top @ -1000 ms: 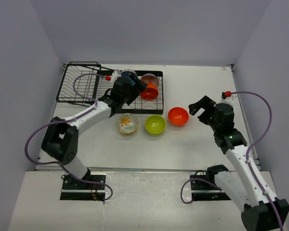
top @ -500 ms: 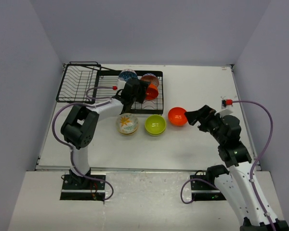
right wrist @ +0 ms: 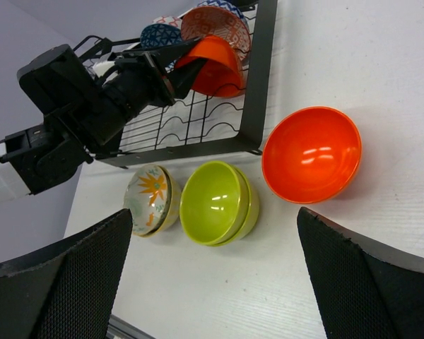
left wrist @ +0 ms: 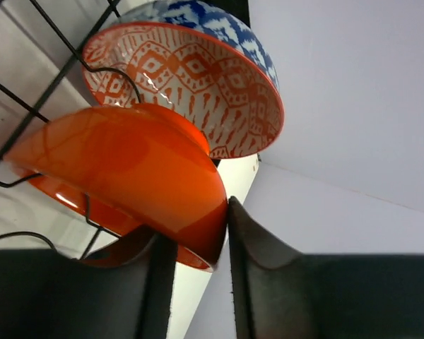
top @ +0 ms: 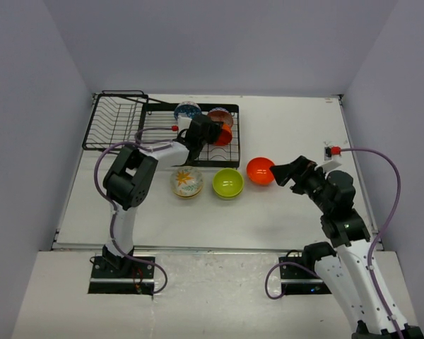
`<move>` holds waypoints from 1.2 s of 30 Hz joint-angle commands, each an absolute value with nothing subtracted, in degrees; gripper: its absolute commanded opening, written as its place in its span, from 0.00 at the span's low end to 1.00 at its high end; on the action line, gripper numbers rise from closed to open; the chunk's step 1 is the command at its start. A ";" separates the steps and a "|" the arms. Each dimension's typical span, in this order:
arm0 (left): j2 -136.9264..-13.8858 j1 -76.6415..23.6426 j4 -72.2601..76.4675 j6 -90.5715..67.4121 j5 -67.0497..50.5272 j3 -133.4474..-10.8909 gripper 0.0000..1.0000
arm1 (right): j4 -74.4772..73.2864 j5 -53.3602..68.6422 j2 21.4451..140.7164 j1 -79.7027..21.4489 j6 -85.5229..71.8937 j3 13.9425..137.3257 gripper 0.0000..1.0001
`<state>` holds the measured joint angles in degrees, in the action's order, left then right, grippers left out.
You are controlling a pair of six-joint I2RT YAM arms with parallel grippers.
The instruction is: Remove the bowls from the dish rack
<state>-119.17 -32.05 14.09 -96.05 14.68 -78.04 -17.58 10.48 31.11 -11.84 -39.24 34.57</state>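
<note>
Left wrist, left pincer (left wrist: 196, 236), wide before, grips racked orange bowl (left wrist: 127, 169), right pincer (right wrist: 212, 279) wide open

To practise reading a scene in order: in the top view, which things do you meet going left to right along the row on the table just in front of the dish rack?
cream floral bowl → lime green bowl → orange bowl → right gripper, open
</note>
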 commanded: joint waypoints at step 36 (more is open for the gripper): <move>-104.33 -34.81 39.90 -81.84 6.25 -64.42 0.00 | -16.00 7.91 33.22 -11.69 -35.51 39.46 0.99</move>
